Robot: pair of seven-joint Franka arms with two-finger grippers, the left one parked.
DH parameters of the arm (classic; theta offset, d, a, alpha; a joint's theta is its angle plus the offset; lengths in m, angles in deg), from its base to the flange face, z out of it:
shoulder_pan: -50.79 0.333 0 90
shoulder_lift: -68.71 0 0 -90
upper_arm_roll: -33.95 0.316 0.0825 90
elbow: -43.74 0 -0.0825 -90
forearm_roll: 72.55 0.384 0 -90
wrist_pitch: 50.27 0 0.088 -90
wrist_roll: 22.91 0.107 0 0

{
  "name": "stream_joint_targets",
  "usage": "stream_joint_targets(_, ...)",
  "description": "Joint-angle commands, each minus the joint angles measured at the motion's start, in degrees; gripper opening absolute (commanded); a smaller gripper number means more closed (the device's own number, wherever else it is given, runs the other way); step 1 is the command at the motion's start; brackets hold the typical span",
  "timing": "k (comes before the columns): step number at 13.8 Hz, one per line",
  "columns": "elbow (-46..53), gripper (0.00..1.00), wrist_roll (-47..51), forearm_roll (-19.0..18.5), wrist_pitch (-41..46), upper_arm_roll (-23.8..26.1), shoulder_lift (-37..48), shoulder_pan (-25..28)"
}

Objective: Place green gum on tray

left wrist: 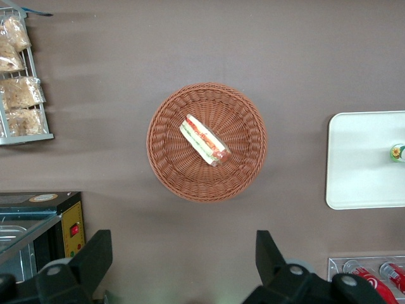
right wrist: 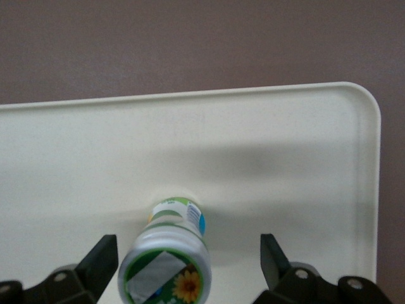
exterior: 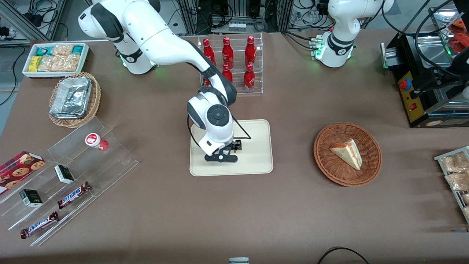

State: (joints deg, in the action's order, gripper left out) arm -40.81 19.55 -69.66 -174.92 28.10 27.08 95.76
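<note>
A: So, where did the tool [right wrist: 183,269] stand relative to the tray [exterior: 256,161]?

B: Directly over it, low, at about the middle. Its fingers [right wrist: 101,256] were spread wide, one well clear of the green gum [right wrist: 168,256] and the other close beside it, so it had let go.

A: And the bottle itself?

B: Standing upright on the tray, between the two fingers but touching neither. In the parked arm's wrist view only a sliver of it showed, over the tray.

A: Which step would you call that?

B: I judged the placing done and the release made. What remained was the retreat: a straight lift, keeping the fingers apart so neither clipped the lid and tipped the bottle.

A: Any writing on it?

B: None I could read. The lid carried a green ring, a grey-white patch and an orange flower; the side label had a green band and a spot of blue, its text too small to tell.

A: Elsewhere on the table [exterior: 234,220]?

B: Two Snickers bars [exterior: 74,194] lay on the clear acrylic steps [exterior: 121,159] toward the working arm's end, the name legible on both. The red-lidded gum bottle [exterior: 96,141] sat higher on those steps, well apart from the tray.
</note>
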Motion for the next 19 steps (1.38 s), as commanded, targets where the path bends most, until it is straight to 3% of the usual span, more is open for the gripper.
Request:
stream_joint_targets(1,0.26,1.0,-1.16,0.18,6.43,0.13,4.44,-0.94)
stream_joint_targets(8,0.35,1.0,-2.73,0.89,16.98,0.31,12.62,-3.66)
stream_joint_targets(15,0.35,1.0,-23.36,2.82,28.76,0.22,19.3,-15.6)
stream_joint_targets(19,-1.14,1.0,-30.05,2.65,31.93,0.22,23.95,-23.24)
